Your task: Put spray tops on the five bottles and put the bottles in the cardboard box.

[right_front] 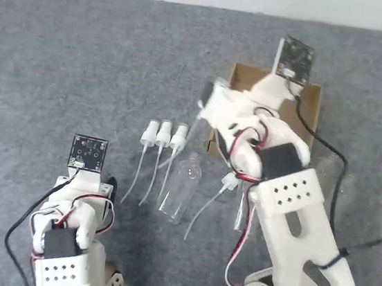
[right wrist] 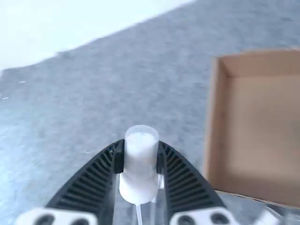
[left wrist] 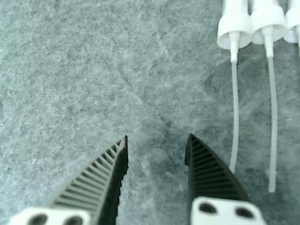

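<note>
Overhead, close left wrist share spray tops (right_front: pixel 164 133) (left wrist: pixel 268 19).

Left gripper (left wrist: pixel 157 138) parted; right gripper (right wrist: pixel 140 146) pinches a spray top (right wrist: pixel 139 168).

This looks like a robot test bench in a lab or workshop. The table has a plain grey felt-like cover (right_front: pixel 82 67) that lies under the left pincer (left wrist: pixel 157 138) and runs on past the right pincer (right wrist: pixel 139 144) to a bare pale wall (right wrist: pixel 70 23). Both arms are white plastic, with loose red and black wires (right_front: pixel 250 140) and an uncased camera board (right_front: pixel 89 153) close by each pincer.
</note>
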Motion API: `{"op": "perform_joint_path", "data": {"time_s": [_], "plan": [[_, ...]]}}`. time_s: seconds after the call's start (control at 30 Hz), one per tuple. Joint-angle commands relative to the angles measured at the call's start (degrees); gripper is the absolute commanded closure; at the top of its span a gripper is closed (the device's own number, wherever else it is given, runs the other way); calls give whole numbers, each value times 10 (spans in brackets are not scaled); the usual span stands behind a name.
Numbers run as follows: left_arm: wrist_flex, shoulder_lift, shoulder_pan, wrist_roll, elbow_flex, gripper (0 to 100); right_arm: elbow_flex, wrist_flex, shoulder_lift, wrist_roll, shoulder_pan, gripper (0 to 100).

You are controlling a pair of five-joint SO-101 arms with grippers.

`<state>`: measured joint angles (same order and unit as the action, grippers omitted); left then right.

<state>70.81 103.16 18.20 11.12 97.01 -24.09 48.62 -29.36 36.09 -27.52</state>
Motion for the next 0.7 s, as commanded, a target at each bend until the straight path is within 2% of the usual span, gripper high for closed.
{"op": "perform_joint_path", "data": {"time_s": [0.0,0.23,0.5,0.57,0.67], "plan": [[-9,12,-1,4,-5,819,67,4,71,-22,-42,990],[-9,12,-1,4,-5,819,141,3,262,-84,-93,988],[-9,12,-1,4,-5,819,216,4,415,-85,-116,980],[-9,12,-1,4,-5,819,220,4,424,-86,-116,923],[-9,12,-1,4,-5,819,222,22,425,-86,-117,772]]}}
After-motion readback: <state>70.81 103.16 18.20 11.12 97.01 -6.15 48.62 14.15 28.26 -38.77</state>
